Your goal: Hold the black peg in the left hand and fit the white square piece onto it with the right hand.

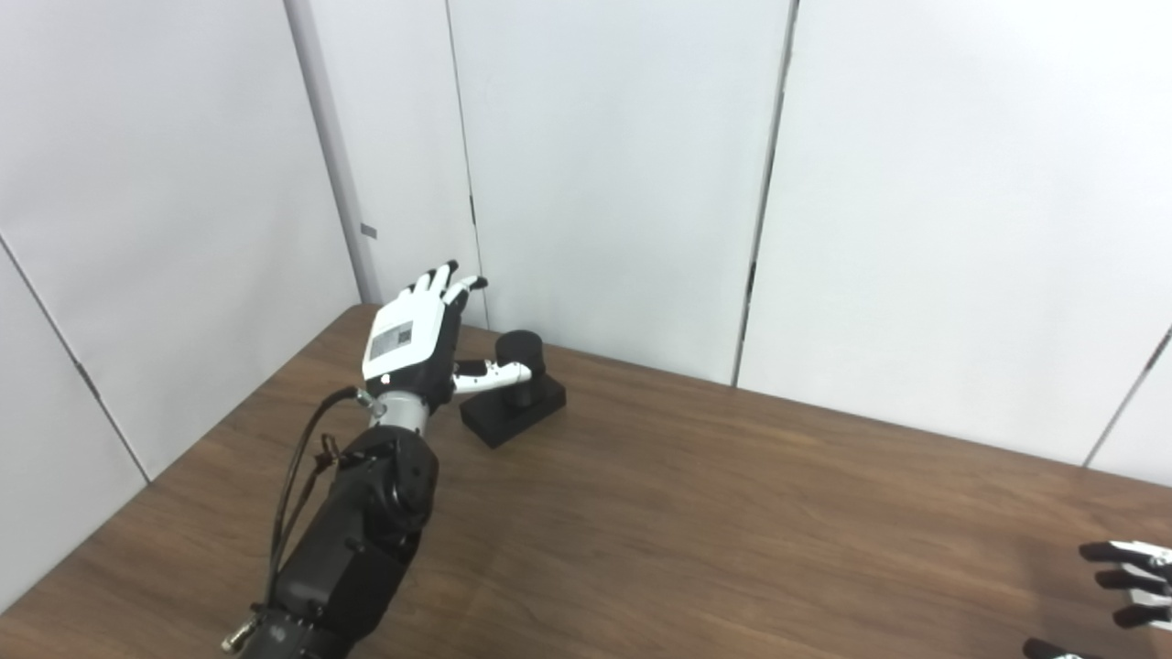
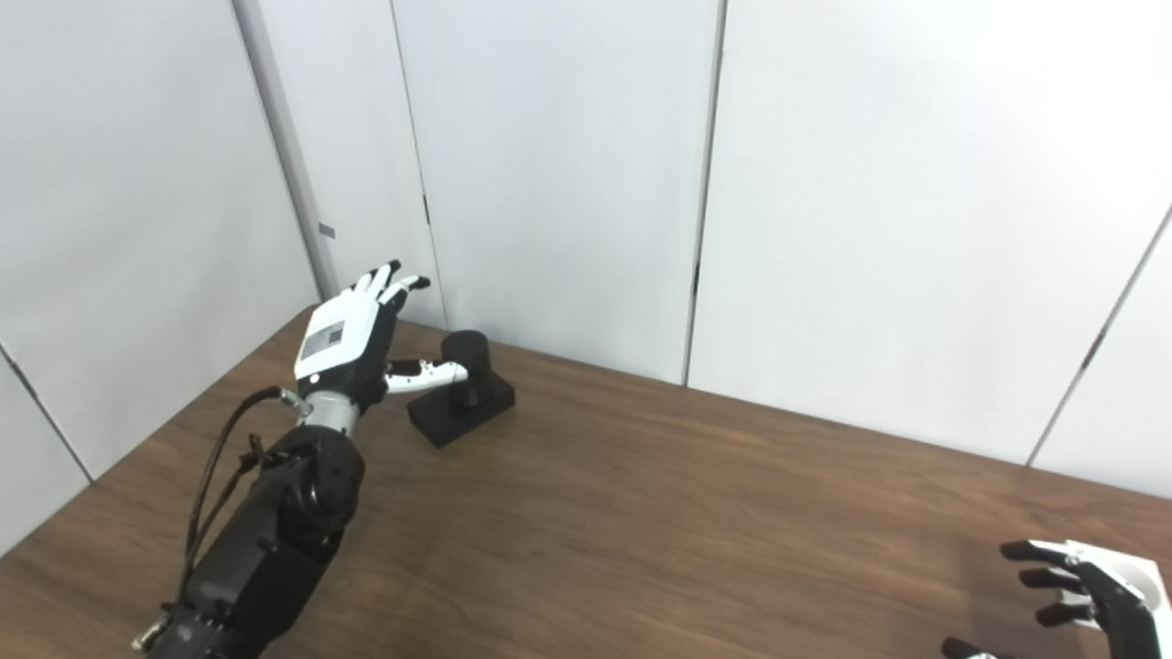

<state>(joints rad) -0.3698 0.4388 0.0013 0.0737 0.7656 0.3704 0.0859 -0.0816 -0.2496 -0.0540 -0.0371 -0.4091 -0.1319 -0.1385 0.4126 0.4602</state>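
Left hand (image 1: 412, 339) spread, fingers up, thumb laid toward the peg (image 1: 520, 366), which stands upright on its black base (image 1: 513, 412) at the table's (image 1: 687, 513) far left; no grip yet, and whether the thumb touches is unclear. Peg looks rigid, light, smooth plastic; likely best taken around the cylinder or by the blocky base, leaving the top free for mating. Right hand (image 2: 1090, 595) at the lower right edge, fingers curled apart; the right eye view shows the white piece (image 2: 1140, 572) under or behind it, hold uncertain, while the left eye view shows only part of it behind the fingertips.
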